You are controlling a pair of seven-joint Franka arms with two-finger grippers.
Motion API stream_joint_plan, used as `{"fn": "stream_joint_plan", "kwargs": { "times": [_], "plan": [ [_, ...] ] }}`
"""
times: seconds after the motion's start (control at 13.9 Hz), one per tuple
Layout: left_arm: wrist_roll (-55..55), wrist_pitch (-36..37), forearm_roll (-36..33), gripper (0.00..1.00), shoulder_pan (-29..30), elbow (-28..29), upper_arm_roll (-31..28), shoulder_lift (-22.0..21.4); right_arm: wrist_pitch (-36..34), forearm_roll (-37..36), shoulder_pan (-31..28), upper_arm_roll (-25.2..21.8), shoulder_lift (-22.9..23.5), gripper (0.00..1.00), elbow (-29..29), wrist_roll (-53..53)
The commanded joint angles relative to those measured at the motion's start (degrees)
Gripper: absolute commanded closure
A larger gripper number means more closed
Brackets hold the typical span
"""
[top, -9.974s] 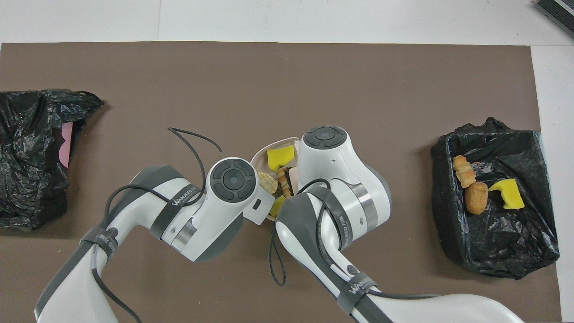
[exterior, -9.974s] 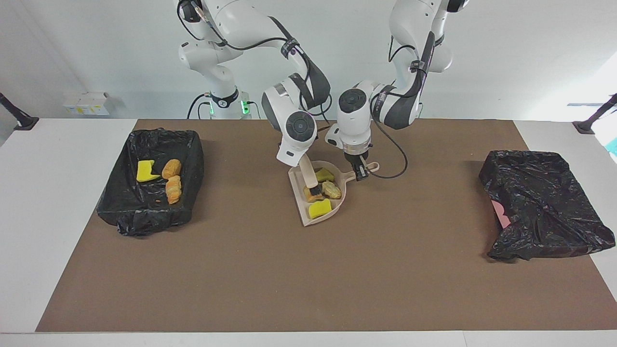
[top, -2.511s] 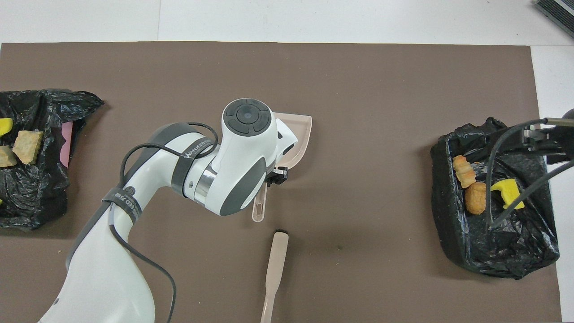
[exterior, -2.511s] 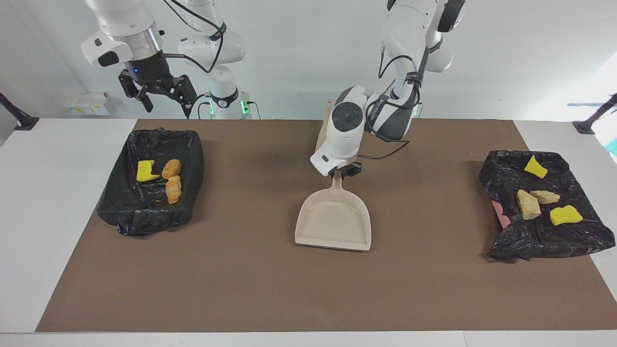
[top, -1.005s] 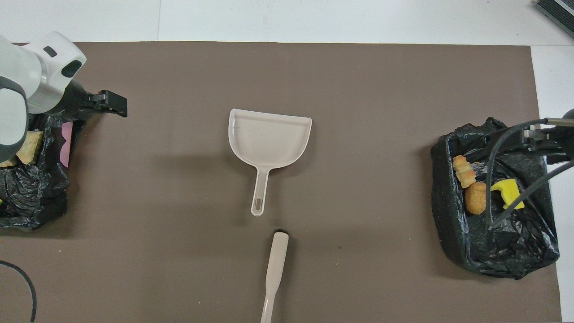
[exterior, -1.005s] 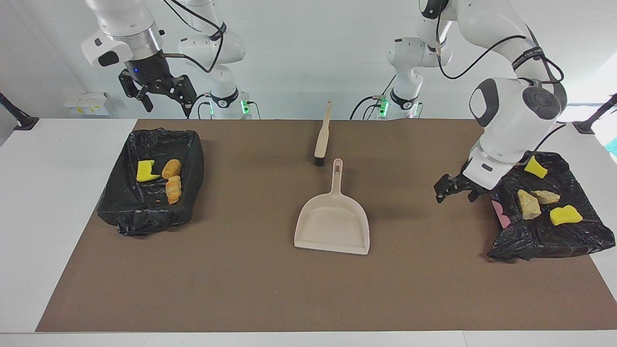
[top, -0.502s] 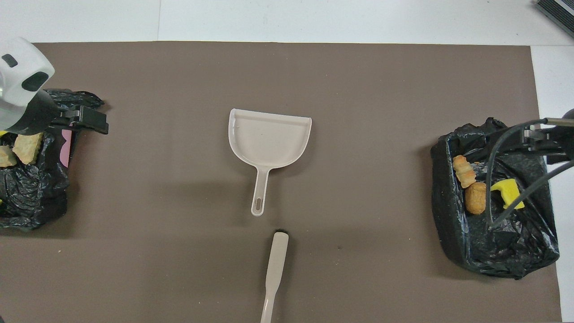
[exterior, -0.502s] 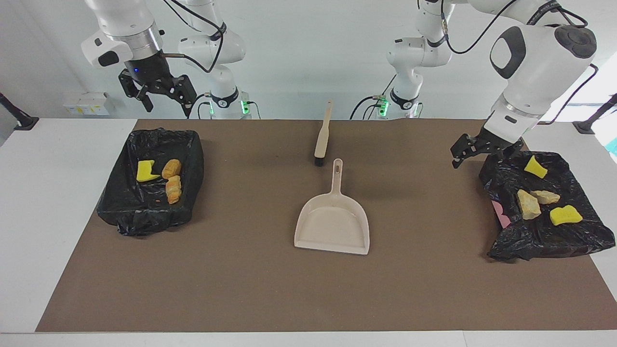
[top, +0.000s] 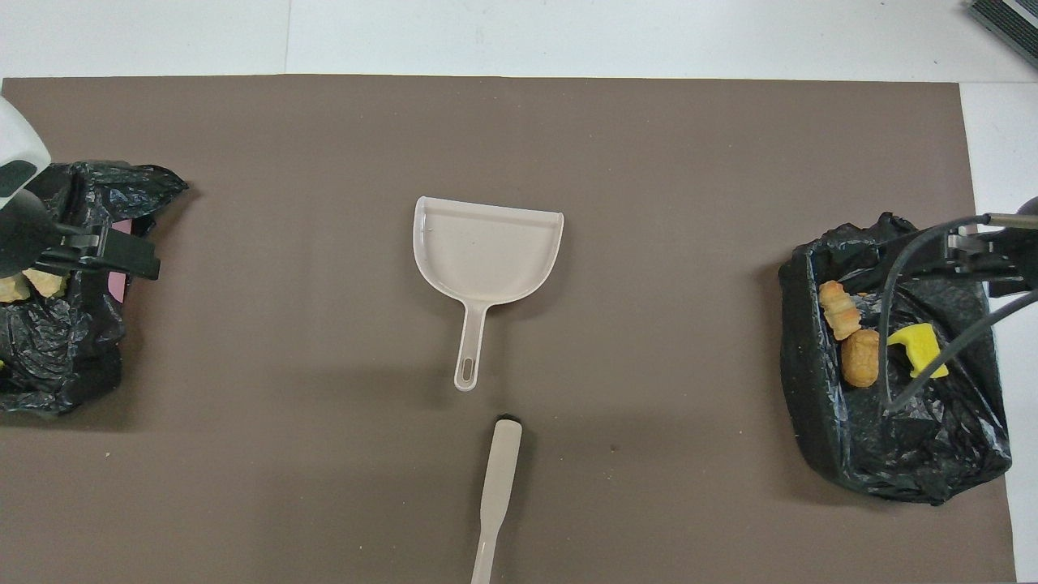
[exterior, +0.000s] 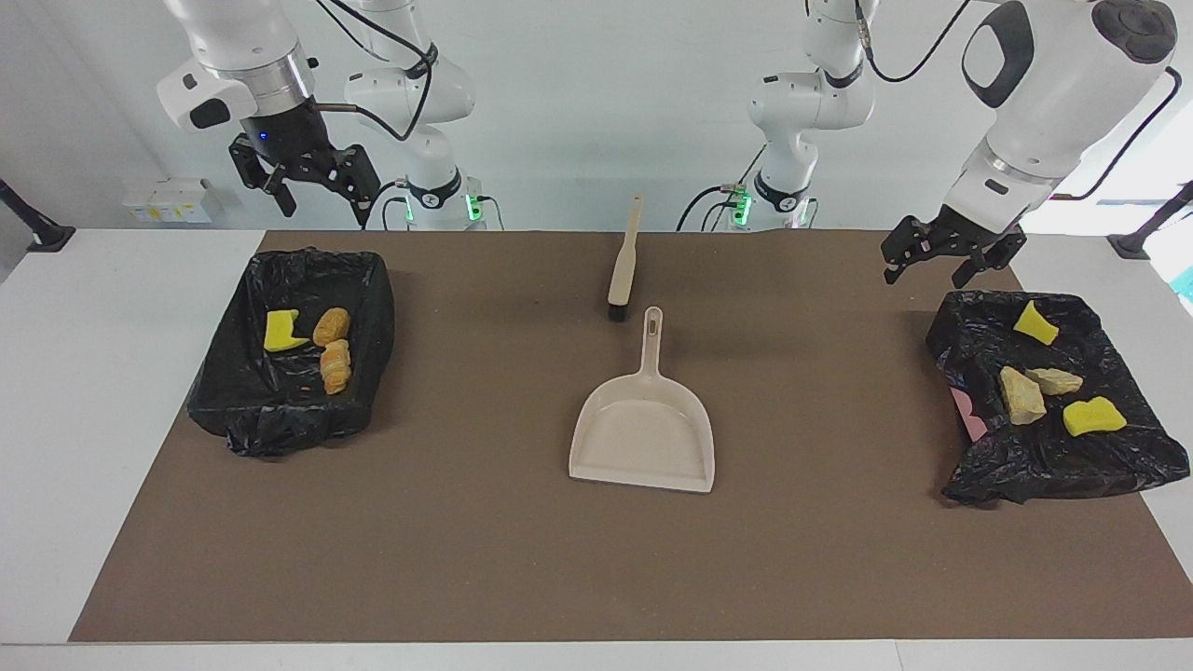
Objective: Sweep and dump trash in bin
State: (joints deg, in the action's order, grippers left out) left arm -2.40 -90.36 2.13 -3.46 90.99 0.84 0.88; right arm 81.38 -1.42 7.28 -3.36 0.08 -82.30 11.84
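Yellow spongy and tan bread-like trash scraps (exterior: pixel 1025 395) lay in black-lined bins (exterior: pixel 969 363) at both table ends. The left gripper (exterior: pixel 953 256) and right gripper (exterior: pixel 308 182) hung spread wide, holding nothing, above them. A beige plastic dustpan (exterior: pixel 643 438) sat mid-table.

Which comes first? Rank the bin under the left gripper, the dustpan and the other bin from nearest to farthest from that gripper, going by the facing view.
From the left gripper:
1. Black-lined bin at the left arm's end, just below the gripper.
2. Dustpan, empty, mid-table.
3. Second black-lined bin, at the right arm's end of the table.
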Motion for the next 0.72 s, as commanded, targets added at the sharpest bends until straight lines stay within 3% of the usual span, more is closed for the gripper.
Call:
{"fn": "stream_joint_plan", "kwargs": {
  "times": [0.0,0.36,0.65],
  "plan": [
    [-1.1,-0.4,-0.9,0.00,0.3,2.9,0.0,-2.5,-0.3,0.6,-0.3,0.0,-1.0,0.00,-0.9,-1.0],
    [-0.8,5.9,-1.7,0.00,0.4,-3.4,0.0,-1.6,-0.3,0.6,-0.3,0.1,-1.0,0.00,-0.9,-1.0],
    [-1.0,5.5,-1.8,0.00,0.3,-4.0,0.0,-1.6,-0.3,0.6,-0.3,0.1,-1.0,0.00,-0.9,-1.0]
  ]
}}
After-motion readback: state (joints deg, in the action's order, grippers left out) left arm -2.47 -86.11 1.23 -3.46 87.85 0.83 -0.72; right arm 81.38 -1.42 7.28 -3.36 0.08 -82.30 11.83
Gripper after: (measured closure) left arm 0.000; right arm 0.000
